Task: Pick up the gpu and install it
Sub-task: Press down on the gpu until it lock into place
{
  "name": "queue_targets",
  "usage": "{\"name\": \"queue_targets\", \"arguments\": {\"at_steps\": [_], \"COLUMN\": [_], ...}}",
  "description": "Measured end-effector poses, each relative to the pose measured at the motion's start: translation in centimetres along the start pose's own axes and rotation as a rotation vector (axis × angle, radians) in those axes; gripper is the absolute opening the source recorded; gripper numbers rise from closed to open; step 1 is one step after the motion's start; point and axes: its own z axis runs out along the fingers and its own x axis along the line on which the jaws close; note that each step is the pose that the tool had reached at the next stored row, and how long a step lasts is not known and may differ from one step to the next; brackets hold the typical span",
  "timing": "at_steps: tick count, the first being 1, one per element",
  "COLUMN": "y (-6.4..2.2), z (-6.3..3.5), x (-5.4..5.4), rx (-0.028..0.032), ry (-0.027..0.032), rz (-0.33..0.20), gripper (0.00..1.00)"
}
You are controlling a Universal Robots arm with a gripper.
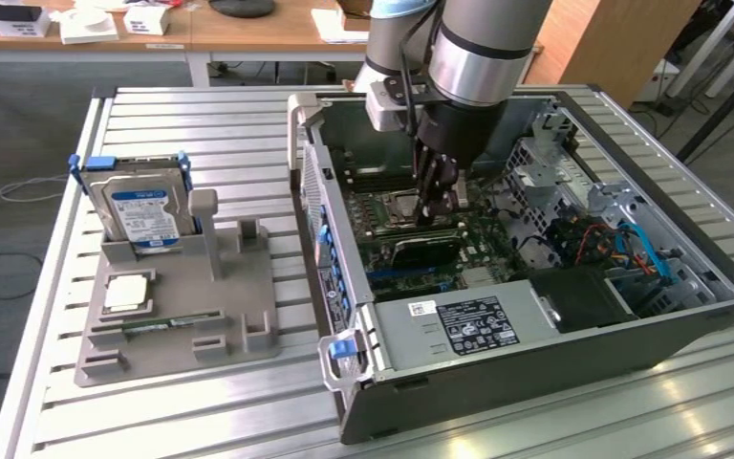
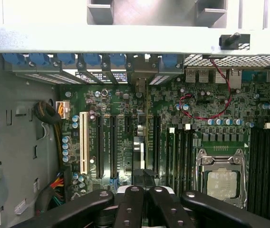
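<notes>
inside the open computer case [image 1: 673,330], the gripper [image 1: 438,206] is closed and empty above the gpu [image 1: 424,251].

Layout of the work area. An open computer case [image 1: 520,316] lies on its side on the bench [image 1: 150,421], toward the exterior view's right. A parts holder [image 1: 183,316] stands on the bench to the exterior view's left of the case. In the holder, a hard drive [image 1: 141,212] stands upright at the far end; a processor [image 1: 127,292] lies nearer, and a memory stick [image 1: 163,325] nearer still. Inside the case, the pincer [image 1: 438,206] hangs over the motherboard [image 2: 120,109], with the gpu [image 2: 140,147] upright in a slot beneath it. The power supply [image 1: 469,325] lies at the case's near end.
</notes>
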Motion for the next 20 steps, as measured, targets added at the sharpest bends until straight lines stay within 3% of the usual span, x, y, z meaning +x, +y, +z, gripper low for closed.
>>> {"name": "queue_targets", "arguments": {"at_steps": [8,20], "y": [0.09,3.54], "z": [0.0,0.2], "x": [0.0,0.0], "rx": [-0.0001,-0.0001], "ry": [0.0002,0.0], "rz": [0.0,0.0], "gripper": [0.11,0.11]}}
